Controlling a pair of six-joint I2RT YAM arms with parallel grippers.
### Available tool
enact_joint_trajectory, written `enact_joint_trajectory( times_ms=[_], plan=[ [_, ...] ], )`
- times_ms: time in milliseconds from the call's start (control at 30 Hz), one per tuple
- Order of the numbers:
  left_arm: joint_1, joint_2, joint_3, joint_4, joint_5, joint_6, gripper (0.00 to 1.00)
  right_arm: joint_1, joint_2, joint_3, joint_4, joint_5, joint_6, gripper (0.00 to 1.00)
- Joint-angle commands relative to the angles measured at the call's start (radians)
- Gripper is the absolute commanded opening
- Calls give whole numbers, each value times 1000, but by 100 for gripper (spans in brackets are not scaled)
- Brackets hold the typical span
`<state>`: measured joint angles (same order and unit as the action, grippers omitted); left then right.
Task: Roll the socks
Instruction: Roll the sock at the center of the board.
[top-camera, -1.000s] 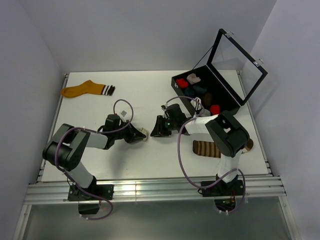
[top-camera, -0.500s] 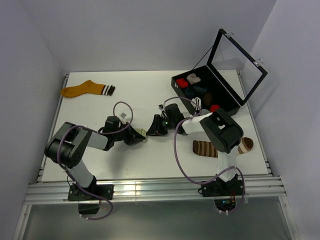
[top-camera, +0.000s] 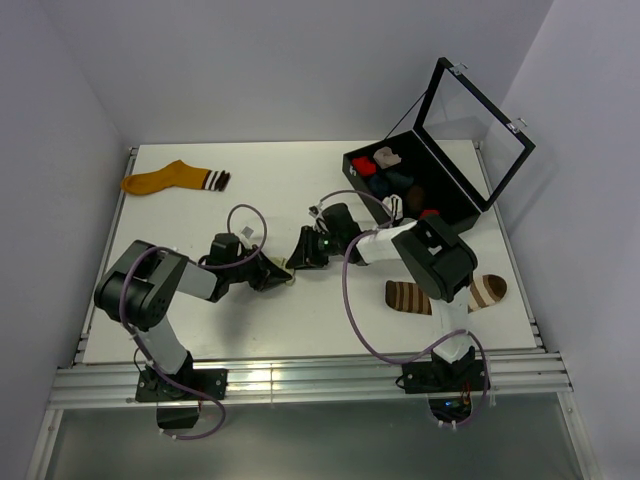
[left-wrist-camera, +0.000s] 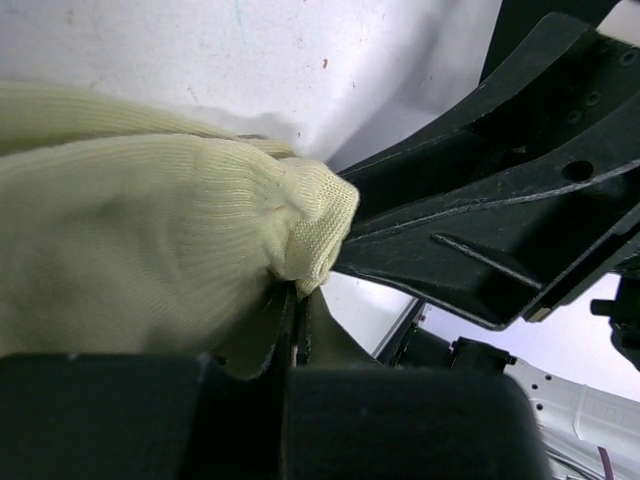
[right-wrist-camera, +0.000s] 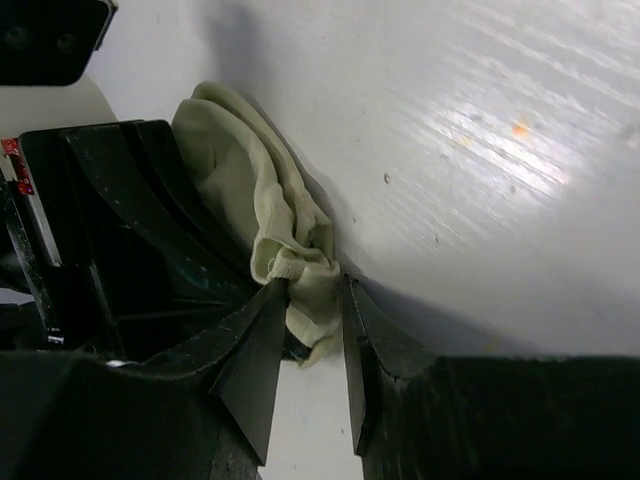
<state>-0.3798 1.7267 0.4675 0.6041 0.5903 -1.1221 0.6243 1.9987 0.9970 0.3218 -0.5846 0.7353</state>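
While held by the left gripper, lies bunched on the white table (top-camera: 280, 320) at mid-depth, slightly left of centre. Applies to the cream ankle sock (top-camera: 286, 267).

Left gripper (top-camera: 277, 272): closed down completely on the left part of the cream ankle sock. Confirm in the left wrist view: fabric nipped in the narrow seam between the two fingers, rest of the sock (left-wrist-camera: 150, 230) bulging up and to the left.

Right gripper (top-camera: 300, 260): mostly closed, reaching in from the right. Confirm in the right wrist view: folded end of the sock (right-wrist-camera: 275, 215) fills the gap between the fingers (right-wrist-camera: 255, 370), touches both inner faces and pokes out on the near side. Does not yet count as gripped.

Gripper spacing: tips nearly touching, with only the bunched sock between.

Dark brown sock (top-camera: 440, 297) with pale stripes: lies flat on the right, close to the near edge, partly hidden under the right arm. Touches neither gripper.

Mustard sock (top-camera: 160, 181) with black-and-white striped cuff: lies flat at the far left corner, well apart from both arms.

Black case (top-camera: 460, 185): stands at the far right with lid raised; holds rolled socks (top-camera: 364, 165) in red, cream and dark colours.
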Motion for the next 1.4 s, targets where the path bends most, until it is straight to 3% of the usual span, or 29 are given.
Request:
enact_joint_trajectory(
  times_ms=[0,100,167,200,300,400,500,533,667,833,933,1167,1367],
  plan=[
    [1,19,-1,49,42,-4,0,28,49,37,-101,77,-74,37],
    [1,27,-1,52,43,-2,0,38,71,48,-124,91,-99,36],
    [1,25,-1,49,42,2,0,40,81,48,-144,101,-108,27],
    [1,22,0,42,40,5,0,38,80,48,-150,107,-112,15],
    [2,-2,14,-10,19,39,1,40,65,48,-190,132,-128,0],
    [2,-32,34,-82,-9,80,6,40,38,58,-239,152,-132,0],
    [1,-84,51,-180,-49,128,20,40,11,83,-314,193,-126,0],
    [1,-104,56,-213,-64,145,30,40,0,101,-340,218,-125,0],
    [-16,-264,97,-392,-205,278,42,40,-5,149,-450,247,-108,0],
    [-180,-398,187,-579,-581,424,43,43,9,209,-559,250,-74,0],
    [-307,-431,210,-587,-755,475,41,45,18,239,-615,259,-54,0],
    [-516,-368,224,-557,-989,534,37,45,40,287,-679,243,-40,0],
    [-637,-262,263,-538,-1101,590,36,45,48,292,-685,239,-40,0]
  ],
)
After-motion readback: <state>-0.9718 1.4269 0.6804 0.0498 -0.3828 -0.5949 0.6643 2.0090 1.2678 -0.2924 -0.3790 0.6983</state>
